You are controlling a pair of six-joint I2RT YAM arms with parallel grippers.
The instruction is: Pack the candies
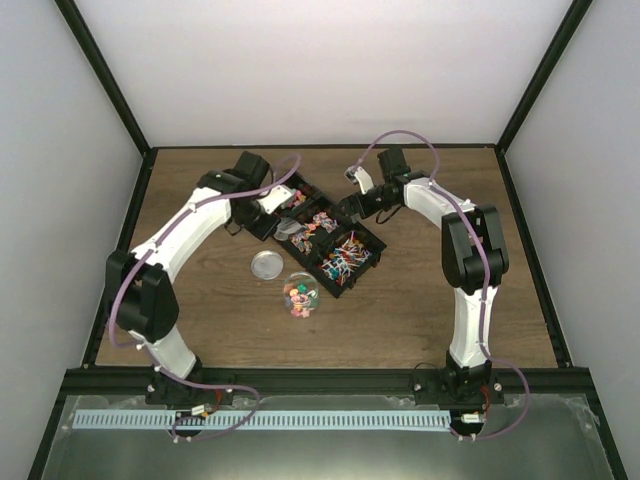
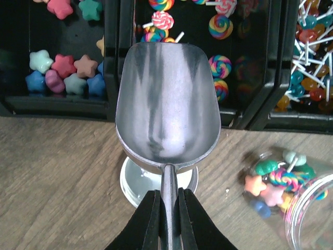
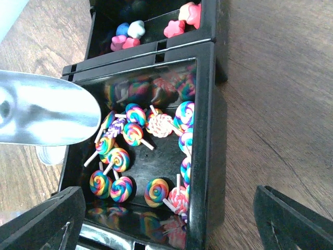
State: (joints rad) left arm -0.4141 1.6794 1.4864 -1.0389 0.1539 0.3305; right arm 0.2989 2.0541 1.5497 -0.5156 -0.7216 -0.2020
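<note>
In the clear jar (image 2: 314,221), mixed candies (image 2: 283,177).

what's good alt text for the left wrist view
The left gripper grips an empty metal scoop by its handle, above the edge of a black tray of star candies and swirl lollipops. A round lid lies beneath it; a partly filled clear jar is at lower right.

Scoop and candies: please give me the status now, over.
Left hand shut on scoop handle, scoop empty. Right hand open over the lollipops, close to scoop. Some candies in jar, most in tray. Nothing blocking.
</note>
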